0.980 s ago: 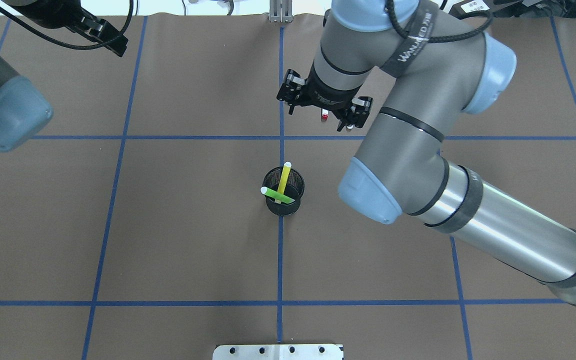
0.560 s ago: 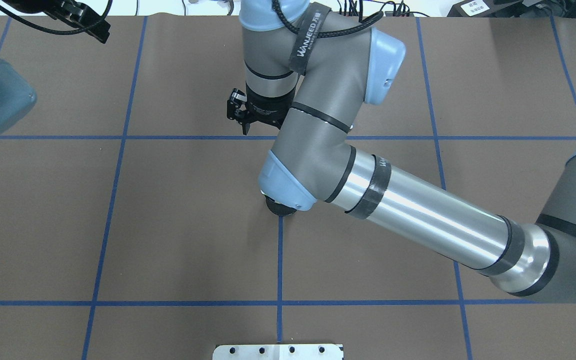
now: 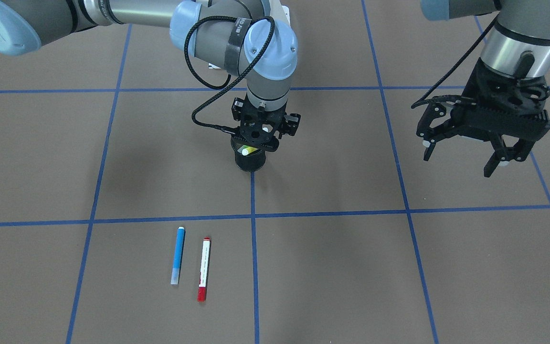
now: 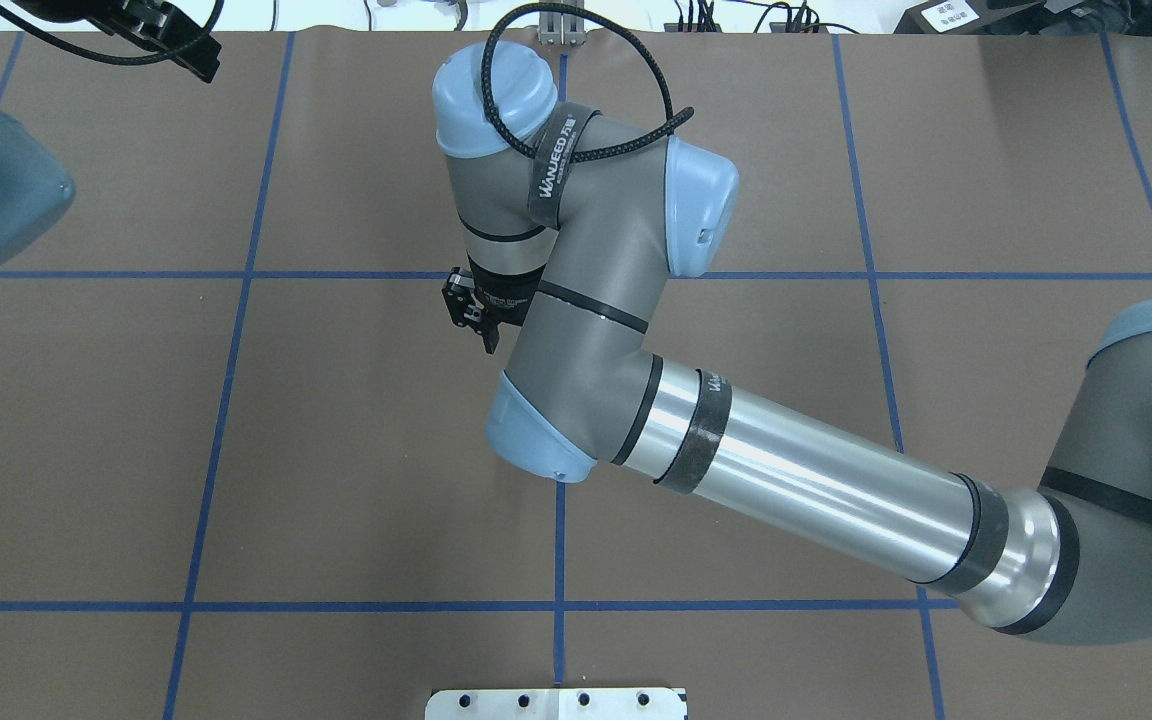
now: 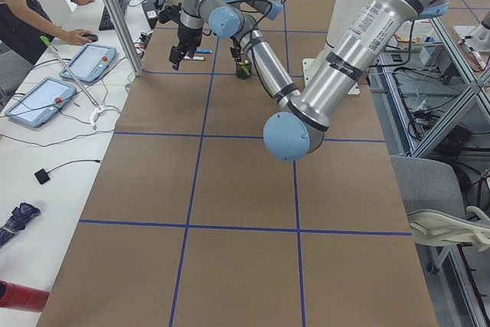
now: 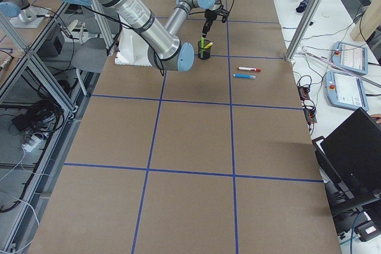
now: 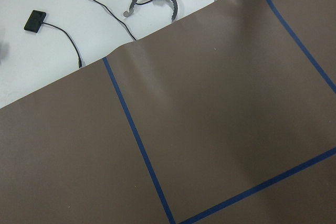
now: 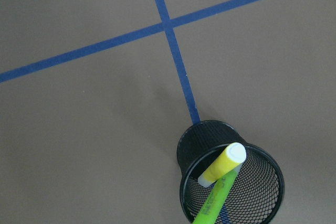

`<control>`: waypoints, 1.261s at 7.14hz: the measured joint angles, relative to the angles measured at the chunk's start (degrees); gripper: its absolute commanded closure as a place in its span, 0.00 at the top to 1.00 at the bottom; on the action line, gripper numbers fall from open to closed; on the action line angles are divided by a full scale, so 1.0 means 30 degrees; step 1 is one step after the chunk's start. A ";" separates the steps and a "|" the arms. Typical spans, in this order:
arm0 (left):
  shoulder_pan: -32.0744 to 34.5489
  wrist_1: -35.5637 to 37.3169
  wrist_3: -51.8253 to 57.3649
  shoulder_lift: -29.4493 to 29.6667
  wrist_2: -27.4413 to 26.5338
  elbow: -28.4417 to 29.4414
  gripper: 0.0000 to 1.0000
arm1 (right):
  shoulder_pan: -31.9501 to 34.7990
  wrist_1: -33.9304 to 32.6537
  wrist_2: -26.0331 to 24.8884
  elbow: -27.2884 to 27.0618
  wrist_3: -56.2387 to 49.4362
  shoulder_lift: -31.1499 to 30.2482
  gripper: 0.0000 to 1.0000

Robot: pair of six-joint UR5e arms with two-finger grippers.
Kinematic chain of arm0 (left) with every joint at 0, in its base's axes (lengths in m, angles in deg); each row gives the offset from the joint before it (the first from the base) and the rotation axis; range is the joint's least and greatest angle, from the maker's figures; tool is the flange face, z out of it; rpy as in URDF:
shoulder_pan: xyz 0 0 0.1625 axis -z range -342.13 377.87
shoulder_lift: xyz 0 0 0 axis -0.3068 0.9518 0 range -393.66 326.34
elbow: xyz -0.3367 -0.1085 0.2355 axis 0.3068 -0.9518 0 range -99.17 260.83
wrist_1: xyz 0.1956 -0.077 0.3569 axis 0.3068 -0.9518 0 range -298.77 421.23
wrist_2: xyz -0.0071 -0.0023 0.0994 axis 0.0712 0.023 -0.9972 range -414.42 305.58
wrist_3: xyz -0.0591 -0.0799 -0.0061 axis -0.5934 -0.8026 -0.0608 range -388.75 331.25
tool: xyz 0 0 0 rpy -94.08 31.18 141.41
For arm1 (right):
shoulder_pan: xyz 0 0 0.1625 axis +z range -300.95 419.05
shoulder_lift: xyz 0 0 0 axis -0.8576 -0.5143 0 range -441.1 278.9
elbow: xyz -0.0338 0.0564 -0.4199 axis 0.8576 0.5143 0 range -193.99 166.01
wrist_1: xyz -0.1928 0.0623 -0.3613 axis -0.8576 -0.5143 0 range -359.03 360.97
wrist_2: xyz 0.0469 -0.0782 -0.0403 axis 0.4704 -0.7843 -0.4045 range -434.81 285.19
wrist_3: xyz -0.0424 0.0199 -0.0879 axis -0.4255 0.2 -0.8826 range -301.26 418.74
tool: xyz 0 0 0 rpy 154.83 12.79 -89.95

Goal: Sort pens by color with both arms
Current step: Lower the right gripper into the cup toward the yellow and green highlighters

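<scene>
Right now the right gripper (image 3: 256, 143) hangs directly over the black mesh cup (image 3: 250, 162) in the middle of the front view. Its fingertips merge with the dark mesh behind them, so I cannot tell whether they are spread or pressed together. From the right wrist camera we look straight down at the cup's rim in the lower right of the frame: 2 pens stand inside, the yellow pen (image 8: 223, 165) leaning across the top and the light green pen (image 8: 212, 203) slanting beneath it.

Over in the upper right of the front view, the left gripper (image 3: 459, 162) hovers above the brown mat (image 3: 351, 267), fingers spread wide and holding nothing.

Down in the lower left of that view, 2 more pens lie flat on the mat, side by side and nearly parallel, not touching: the blue pen (image 3: 177, 255) on the left, the red-and-white pen (image 3: 203, 270) just beside it. Both sit in 1 square of the blue tape grid (image 3: 327, 212), well apart from the cup.
</scene>
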 measured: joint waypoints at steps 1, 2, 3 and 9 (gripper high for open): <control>-0.0012 -0.0015 0.0000 0.0031 -0.0002 0.0009 1.00 | -0.0270 -0.0035 0.0003 0.0091 0.0006 -0.0157 0.65; -0.0021 -0.0023 0.0000 0.0051 -0.0003 0.0012 1.00 | -0.0462 -0.0048 -0.0011 0.0185 0.0001 -0.0271 0.60; -0.0026 -0.0025 -0.0001 0.0060 -0.0003 0.0005 1.00 | -0.0572 -0.0052 -0.0063 0.0265 -0.0003 -0.0311 0.53; -0.0139 -0.0041 -0.0001 0.0032 -0.0003 -0.0008 1.00 | -0.0619 -0.0066 -0.0187 0.0422 -0.0013 -0.0116 0.40</control>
